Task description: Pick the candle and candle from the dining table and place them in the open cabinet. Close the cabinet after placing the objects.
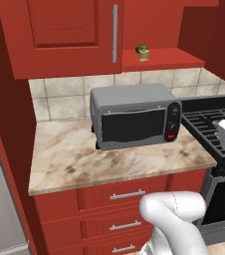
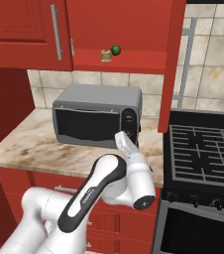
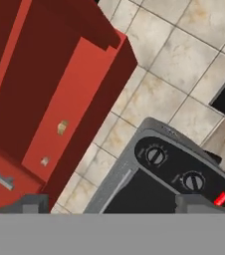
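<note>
The wall cabinet (image 1: 64, 35) hung above the toaster oven (image 1: 134, 122), its left door shut with a long silver bar handle (image 1: 115, 33) and its right half standing open. On the red shelf (image 1: 164, 60) of that open half, up and to the right of the toaster oven, sat a small pale object with a round green thing on or just beside it (image 1: 143, 52); from the right base view the pale piece (image 2: 106, 55) and the green ball (image 2: 116, 49) appeared side by side, touching or nearly so. Whether these were the candles was too small to tell. In the hand view two small pale items (image 3: 62, 127) and (image 3: 45, 161) rested apart on the same shelf.

The toaster oven stood on the marble tabletop (image 1: 74, 159), against the tiled wall (image 1: 64, 97), with the black stove (image 2: 203, 149) just to its right. The open cabinet door (image 2: 171, 64) hung edge-on over the gap between toaster oven and stove.

The gripper (image 3: 112, 201) hovered in front of the toaster oven's knob panel, below the shelf, its jaws spread wide with nothing between them. Red drawers (image 1: 127, 209) with horizontal handles lay under the tabletop.
</note>
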You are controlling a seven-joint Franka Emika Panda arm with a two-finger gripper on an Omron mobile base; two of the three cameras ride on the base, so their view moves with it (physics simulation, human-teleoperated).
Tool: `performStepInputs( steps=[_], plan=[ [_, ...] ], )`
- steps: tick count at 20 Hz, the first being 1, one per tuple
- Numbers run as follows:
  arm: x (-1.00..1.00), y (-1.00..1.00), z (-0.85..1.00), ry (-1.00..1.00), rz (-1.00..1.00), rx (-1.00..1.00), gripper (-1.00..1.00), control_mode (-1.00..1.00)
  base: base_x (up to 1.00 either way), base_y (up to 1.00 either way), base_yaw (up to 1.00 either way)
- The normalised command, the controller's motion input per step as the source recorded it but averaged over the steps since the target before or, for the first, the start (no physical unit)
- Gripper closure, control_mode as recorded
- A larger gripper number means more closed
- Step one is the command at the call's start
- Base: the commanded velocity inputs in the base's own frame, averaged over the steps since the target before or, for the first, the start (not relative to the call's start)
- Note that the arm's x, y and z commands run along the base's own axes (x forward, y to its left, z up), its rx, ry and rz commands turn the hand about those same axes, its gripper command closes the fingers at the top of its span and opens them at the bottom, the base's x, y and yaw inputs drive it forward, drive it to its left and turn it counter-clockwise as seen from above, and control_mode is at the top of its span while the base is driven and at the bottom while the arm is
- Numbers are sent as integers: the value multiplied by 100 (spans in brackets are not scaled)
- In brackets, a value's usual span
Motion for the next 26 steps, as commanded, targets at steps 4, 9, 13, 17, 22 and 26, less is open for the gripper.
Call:
performStepInputs(
  steps=[4, 9, 13, 17, 22, 26],
  plan=[
    [20, -66, 41, -10, 3, 13, -100, -100, 0, 0, 0],
    [25, -62, 37, -3, 0, 7, -100, -100, 0, 0, 0],
    [15, -40, 2, 3, 0, 8, -100, -100, 0, 0, 0],
    [27, -44, 0, 1, 1, 12, -100, -100, 0, 0, 0],
    [32, -43, 5, -6, 8, 10, -100, -100, 0, 0, 0],
    [26, -32, 13, -9, 8, 4, -100, -100, 0, 0, 0]
  ],
)
